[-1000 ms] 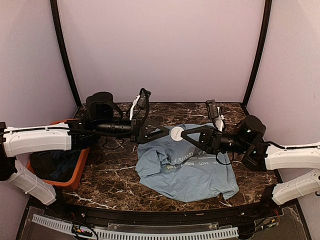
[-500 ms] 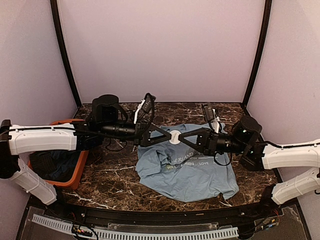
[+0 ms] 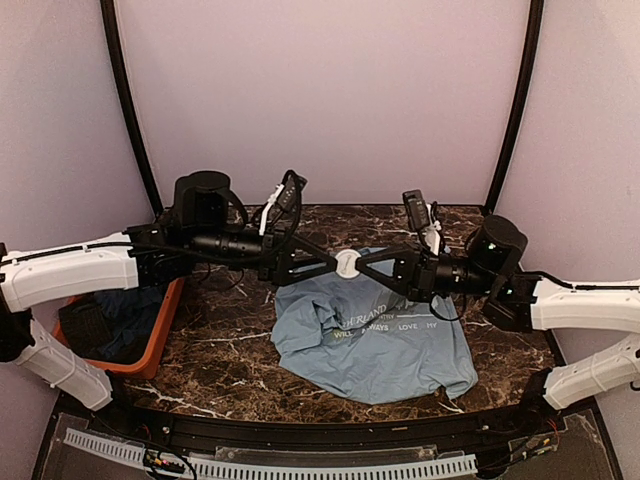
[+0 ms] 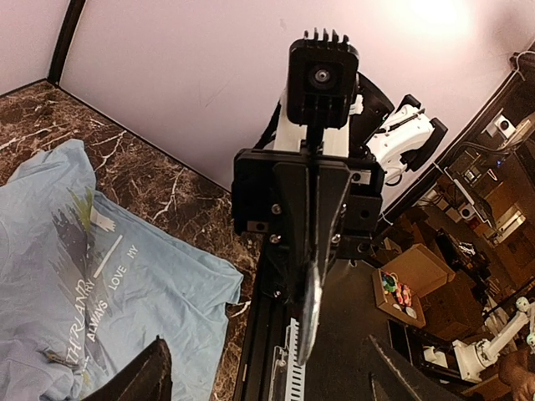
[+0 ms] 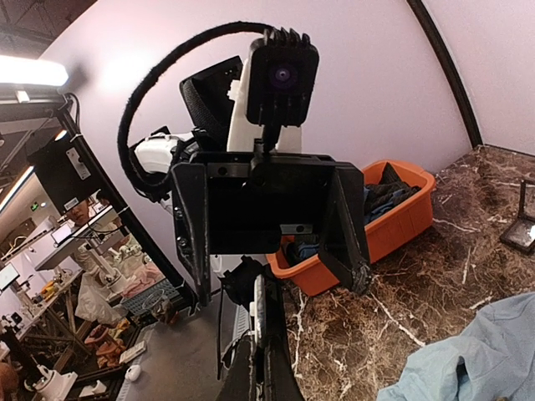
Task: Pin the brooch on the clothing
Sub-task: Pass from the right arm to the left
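The clothing, a light blue T-shirt (image 3: 380,340) with white lettering, lies crumpled on the marble table; it also shows in the left wrist view (image 4: 84,276) and as a corner in the right wrist view (image 5: 485,359). Above its far edge the two arms meet tip to tip. My right gripper (image 3: 362,268) (image 5: 263,330) is shut on the brooch (image 3: 347,264), a small round disc, pale from above and seen edge-on as a thin silvery rim (image 4: 311,309) (image 5: 260,309). My left gripper (image 3: 333,263) (image 4: 267,363) faces it, open, one finger on each side of the disc without touching it.
An orange bin (image 3: 160,330) (image 5: 401,217) holding dark blue garments stands at the table's left. A small black-framed square case (image 5: 522,225) sits on the marble. A black curved rail (image 3: 300,430) runs along the near edge, and walls close in the back and sides.
Both grippers have barely moved, the brooch moving with the right one. The left jaws stayed about as wide open as before.
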You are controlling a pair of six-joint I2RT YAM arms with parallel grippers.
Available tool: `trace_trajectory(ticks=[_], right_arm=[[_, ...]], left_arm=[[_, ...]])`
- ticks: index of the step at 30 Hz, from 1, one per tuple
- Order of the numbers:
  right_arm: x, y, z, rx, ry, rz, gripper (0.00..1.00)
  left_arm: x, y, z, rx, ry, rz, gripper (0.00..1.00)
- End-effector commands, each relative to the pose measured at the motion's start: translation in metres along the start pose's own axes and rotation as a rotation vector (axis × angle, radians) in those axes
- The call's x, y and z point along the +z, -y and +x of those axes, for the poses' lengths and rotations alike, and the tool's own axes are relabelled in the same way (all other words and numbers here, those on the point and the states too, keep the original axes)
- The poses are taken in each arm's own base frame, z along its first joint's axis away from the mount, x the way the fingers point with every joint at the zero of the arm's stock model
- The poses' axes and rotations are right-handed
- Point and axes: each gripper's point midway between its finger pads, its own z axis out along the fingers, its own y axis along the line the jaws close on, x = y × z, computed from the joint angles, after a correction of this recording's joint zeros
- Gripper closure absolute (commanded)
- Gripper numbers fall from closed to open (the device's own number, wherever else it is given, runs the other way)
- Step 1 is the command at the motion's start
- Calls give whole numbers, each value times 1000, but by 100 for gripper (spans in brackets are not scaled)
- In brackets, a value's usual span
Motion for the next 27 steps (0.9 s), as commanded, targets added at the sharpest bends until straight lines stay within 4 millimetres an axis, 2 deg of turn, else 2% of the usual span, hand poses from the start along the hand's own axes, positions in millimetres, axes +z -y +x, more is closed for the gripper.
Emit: trace_trajectory(ticks=[1,9,16,27], right_arm=[[-1,-19,-22,-88,18,-34,100],[-1,-22,-22,-99,11,-45,100],[-3,-24,-22,-118,8,-43,100],[-2,-30,-31,-164,8,-51,100]], left_arm=[[-16,4,-12,32,14,-15,23],[-24,-2,-8,59,20,-22,21],[-25,12,-12,128,37,65,20],[-23,15,-16,161,45,88,20]])
